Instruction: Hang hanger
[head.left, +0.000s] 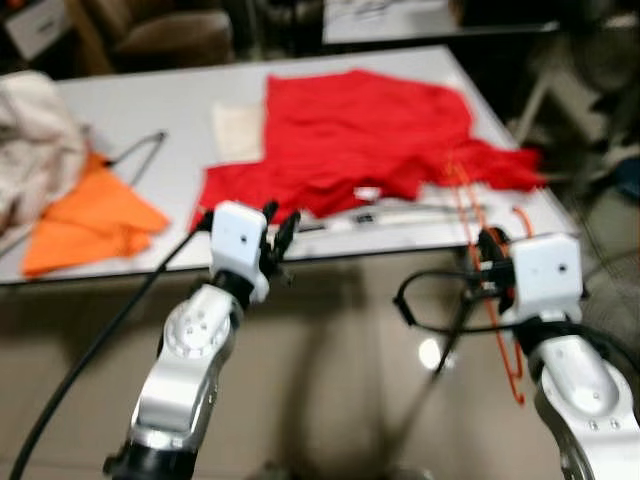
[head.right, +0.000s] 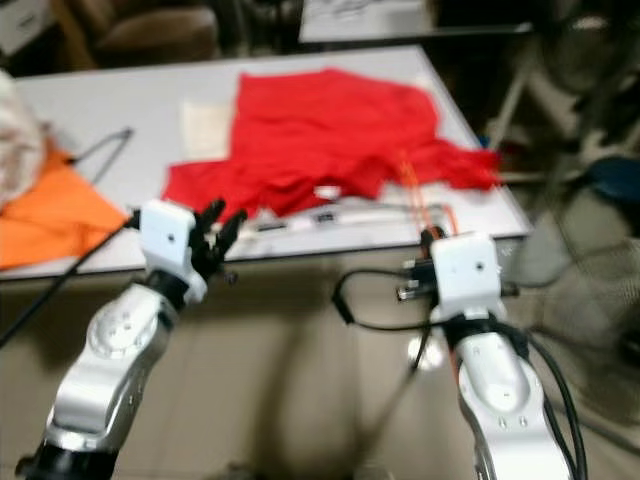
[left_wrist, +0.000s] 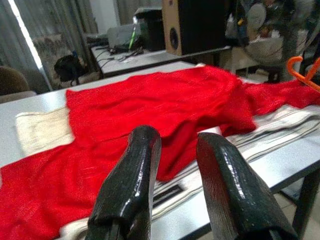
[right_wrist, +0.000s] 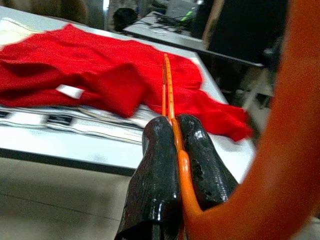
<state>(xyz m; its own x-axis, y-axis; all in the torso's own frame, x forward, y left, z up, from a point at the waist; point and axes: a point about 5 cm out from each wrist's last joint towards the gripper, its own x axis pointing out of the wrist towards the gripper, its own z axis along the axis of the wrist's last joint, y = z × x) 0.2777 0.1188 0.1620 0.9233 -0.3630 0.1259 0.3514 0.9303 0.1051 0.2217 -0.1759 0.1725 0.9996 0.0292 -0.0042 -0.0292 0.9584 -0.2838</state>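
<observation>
A thin orange hanger (right_wrist: 167, 85) is pinched between the fingers of my right gripper (right_wrist: 173, 123), which is shut on it. In the eye views the hanger (head.left: 497, 330) runs from the table's front right corner down past my right gripper (head.left: 489, 256), in front of the table edge. Its hook (left_wrist: 300, 67) curls at the edge of the left wrist view. A red garment (head.left: 350, 125) lies spread on the white table (head.left: 160, 100). My left gripper (head.left: 279, 228) is open and holds nothing, at the table's front edge facing the red garment (left_wrist: 150, 100).
An orange cloth (head.left: 90, 215) and a pale bundled garment (head.left: 35, 140) lie at the table's left, with a black hanger (head.left: 140, 152) beside them. A striped cloth (head.left: 400, 215) lies along the front edge. Chairs (head.left: 170, 35) stand behind the table, a fan (head.right: 590, 60) to the right.
</observation>
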